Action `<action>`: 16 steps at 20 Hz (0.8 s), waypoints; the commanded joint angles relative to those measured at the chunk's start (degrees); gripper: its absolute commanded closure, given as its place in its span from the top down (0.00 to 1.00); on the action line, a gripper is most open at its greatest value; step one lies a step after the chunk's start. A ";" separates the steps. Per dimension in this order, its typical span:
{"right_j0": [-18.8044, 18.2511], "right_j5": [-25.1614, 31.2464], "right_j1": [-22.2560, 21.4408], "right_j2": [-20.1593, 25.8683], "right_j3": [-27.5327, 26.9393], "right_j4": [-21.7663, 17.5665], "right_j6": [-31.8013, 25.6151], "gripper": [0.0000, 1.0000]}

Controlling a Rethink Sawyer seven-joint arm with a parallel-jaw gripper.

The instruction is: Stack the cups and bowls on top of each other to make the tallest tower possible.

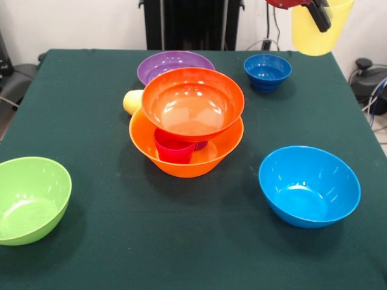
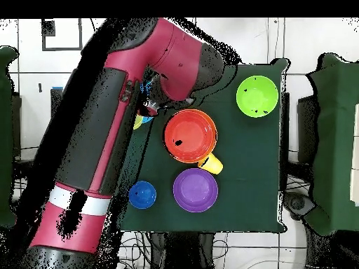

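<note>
Front view: the gripper (image 1: pixel 320 13), clamped on a pale yellow cup (image 1: pixel 315 33), hangs at two o'clock from the tower (image 1: pixel 188 124), well apart.

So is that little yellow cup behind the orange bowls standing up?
No, tipped: the cup lies sideways on the table, against the orange bowl.

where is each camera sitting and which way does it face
Front view: sits well above the table, looking down at a slant over the green cloth at the red-orange bowl propped on cups inside the orange-yellow bowl; of the robot only the hand shows, top right, holding a pale yellow cup.
Overhead view: hangs above, looking straight down; the red and black arm covers the left part of the table.
Shared: the red-orange bowl, purple bowl, small dark blue bowl and lime green bowl.
</note>
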 commanded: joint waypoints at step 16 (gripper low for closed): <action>-1.78 11.15 3.35 -5.72 2.12 -4.03 -1.41 0.00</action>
